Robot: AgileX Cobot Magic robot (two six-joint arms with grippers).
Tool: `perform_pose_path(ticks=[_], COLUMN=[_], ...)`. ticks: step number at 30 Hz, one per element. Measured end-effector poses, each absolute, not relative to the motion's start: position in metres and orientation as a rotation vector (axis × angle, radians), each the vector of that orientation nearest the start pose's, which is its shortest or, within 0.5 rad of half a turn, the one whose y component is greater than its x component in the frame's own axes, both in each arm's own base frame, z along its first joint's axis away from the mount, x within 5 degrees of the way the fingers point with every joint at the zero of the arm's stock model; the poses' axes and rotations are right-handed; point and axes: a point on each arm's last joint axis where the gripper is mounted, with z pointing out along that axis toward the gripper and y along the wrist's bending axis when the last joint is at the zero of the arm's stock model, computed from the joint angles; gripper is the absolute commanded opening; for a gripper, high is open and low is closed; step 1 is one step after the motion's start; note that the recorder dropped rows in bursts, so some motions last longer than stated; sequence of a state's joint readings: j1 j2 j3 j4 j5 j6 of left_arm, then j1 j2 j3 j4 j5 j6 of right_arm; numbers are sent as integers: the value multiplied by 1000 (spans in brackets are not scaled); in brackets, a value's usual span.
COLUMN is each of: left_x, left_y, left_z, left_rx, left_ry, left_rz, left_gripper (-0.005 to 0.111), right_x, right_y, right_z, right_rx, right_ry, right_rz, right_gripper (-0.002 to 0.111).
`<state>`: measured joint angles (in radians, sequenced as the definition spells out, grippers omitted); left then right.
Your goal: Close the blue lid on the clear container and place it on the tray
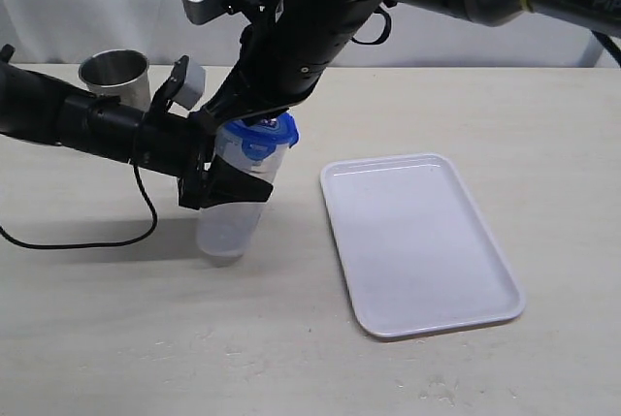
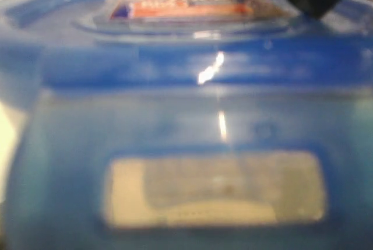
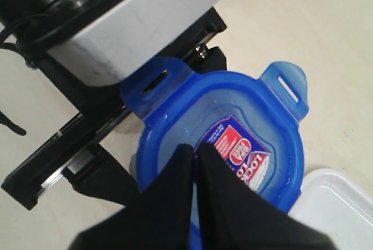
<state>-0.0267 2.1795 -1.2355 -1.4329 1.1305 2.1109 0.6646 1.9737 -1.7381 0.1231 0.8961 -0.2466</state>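
Left gripper [image 1: 231,181] clamps the upper body of the container, a black finger on each side, while the right gripper [image 3: 195,148], jaws closed together, bears down on the lid from 12 o'clock. Across the pale wooden table [image 1: 116,338], the flat white rectangular plastic tray [image 1: 417,241] lies at about 3 o'clock from the held canister, well apart from it, its long axis running from 11 to 5 o'clock. Standing on the table near centre is the tall tapered clear container [image 1: 228,232] of translucent plastic, its long axis nearly upright with the top leaning slightly toward 1 o'clock. A grey metal cup [image 1: 114,75] stands at 10 o'clock behind the left arm. Seated on the rim is the rounded-square blue lid [image 3: 274,145] of plastic; two tabs flare outward, so it looks unlatched. Its red-white sticker [image 3: 236,151] faces up. The left arm already holds the load, so carrying it toward 3 o'clock probably falls to it.
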Motion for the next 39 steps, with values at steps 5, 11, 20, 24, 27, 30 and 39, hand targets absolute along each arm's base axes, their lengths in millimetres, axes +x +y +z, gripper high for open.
perform_pose_path(ticks=[5,11,20,24,27,30,39], left_x=[387,386,385,384,384,384,386], left_y=[-91,-91,-79,-73,-71,-70,-70], left_z=[121,122,123,122,123,123,123], left_rx=[1194,1208,1215,1213,1211,1209,1171], left_ry=[1799,1790,1781,1778,1778,1779,1778], left_rz=[-1017,-1031,-1055,-1069,-1070,-1069,-1067], left_gripper=[61,61,61,61,61,60,60], right_x=[342,334,327,330,330,328,320], right_y=[281,291,301,304,306,309,293], right_z=[274,274,274,269,266,267,288], right_rx=[-1105,-1168,-1183,-1173,-1173,-1199,-1097], right_ry=[2403,2369,2341,2348,2347,2323,2311], right_rz=[304,257,268,285,286,250,219], right_gripper=[4,4,4,4,4,4,4])
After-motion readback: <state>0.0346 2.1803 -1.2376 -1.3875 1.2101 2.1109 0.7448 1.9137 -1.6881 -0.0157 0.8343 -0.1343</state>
